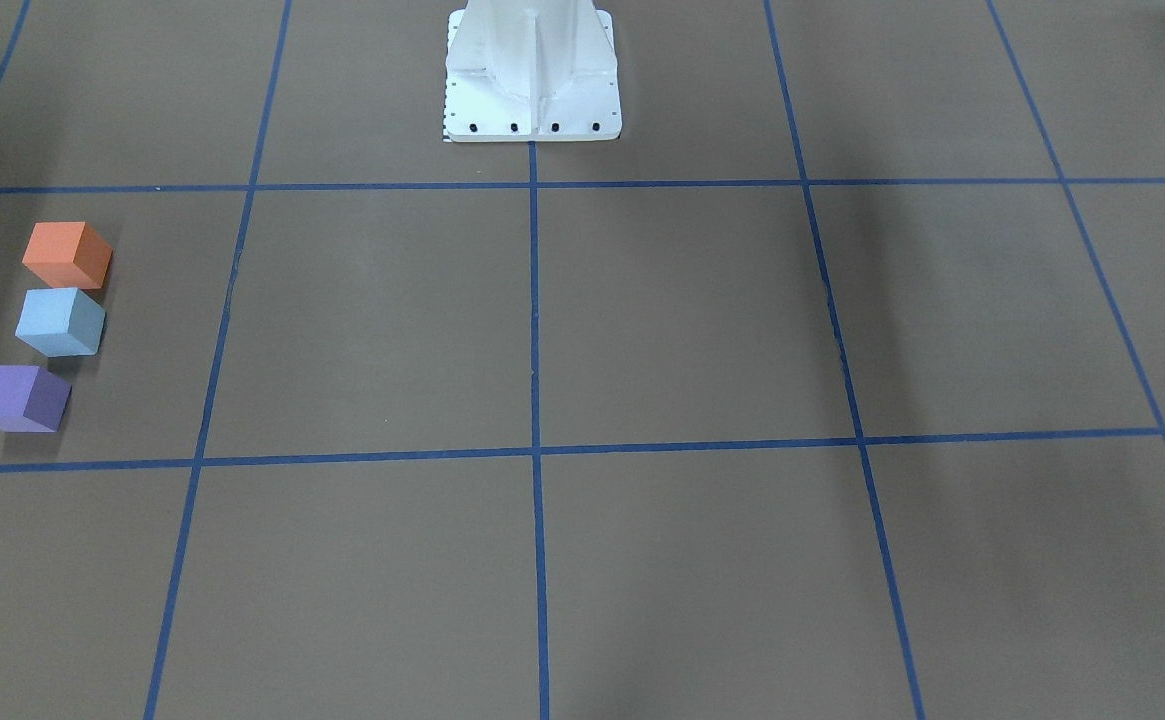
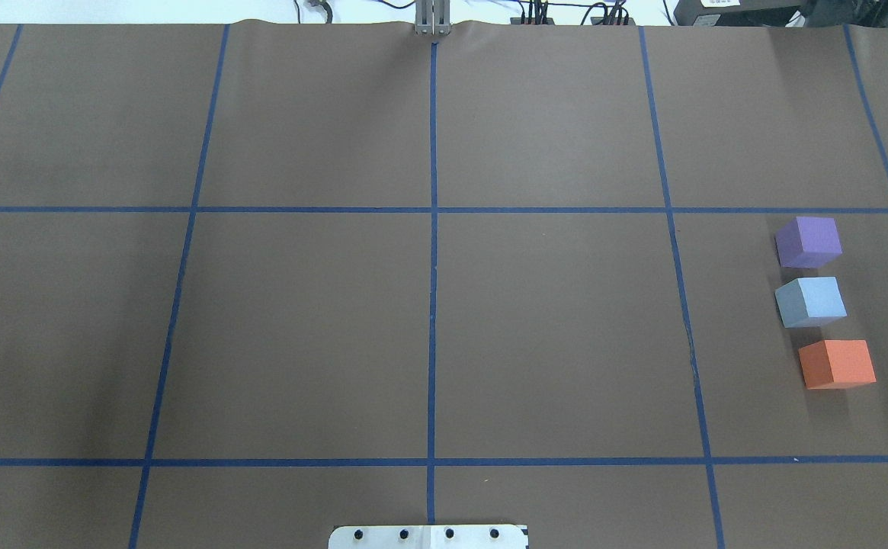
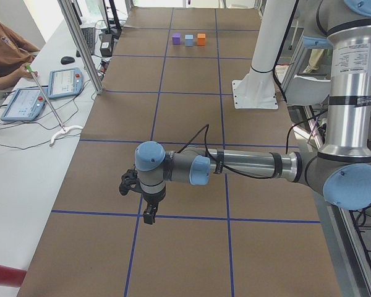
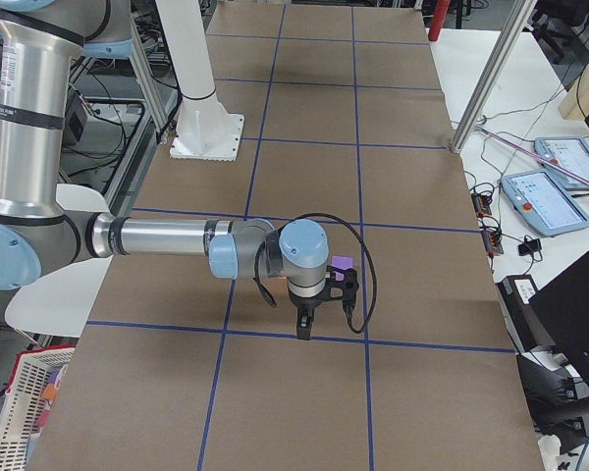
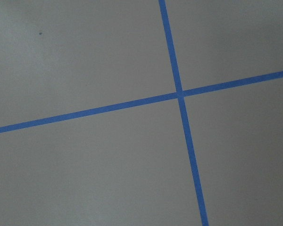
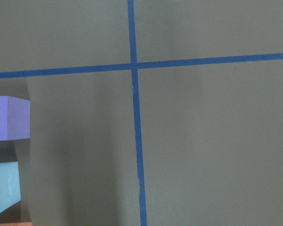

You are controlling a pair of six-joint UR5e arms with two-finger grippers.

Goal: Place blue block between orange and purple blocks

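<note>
The blue block (image 2: 810,301) stands on the brown table in a row between the purple block (image 2: 808,242) and the orange block (image 2: 836,364), with small gaps, at the table's right end. The front view shows the orange block (image 1: 67,254), the blue block (image 1: 60,321) and the purple block (image 1: 19,397) at its left. The right wrist view shows the purple block (image 6: 9,117) and the blue block (image 6: 4,193) at its left edge. My left gripper (image 3: 149,216) hangs over the table's left end, far from the blocks. My right gripper (image 4: 302,331) hangs near the purple block (image 4: 343,264). I cannot tell whether either is open or shut.
The white robot base (image 1: 532,70) stands at the table's middle edge. Blue tape lines (image 2: 433,305) grid the table. An operator (image 3: 6,49) sits at a side bench with tablets (image 3: 65,82). A pink basket (image 4: 20,412) sits beside the table.
</note>
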